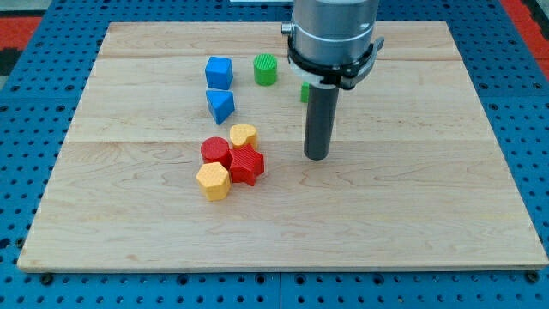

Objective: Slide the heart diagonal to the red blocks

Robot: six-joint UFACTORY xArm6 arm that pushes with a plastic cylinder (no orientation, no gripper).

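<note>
Starting at the view's left and working toward my tip: a blue cube (219, 71) and a blue triangular block (220, 105) sit well to the left of the rod, nearer the view's top. Below them, still left of my tip, is the cluster that matters: a yellow hexagonal block (213, 181) at its lower left, touching two red blocks (234, 158), with the yellow heart (244, 136) pressed against their upper edge. A green cylinder (266, 69) stands up and left of the rod, and a second green block (304, 92) is mostly hidden behind it. My tip (316, 157) rests on the wooden board (412, 206), near the cluster's right side but apart from it. I carry no jaws, only a bare rod, holding nothing.

The risk, as I judge it, is crowding. The heart touches the reds, so a careless push from the right would drag them along or jam the heart deeper into them.
</note>
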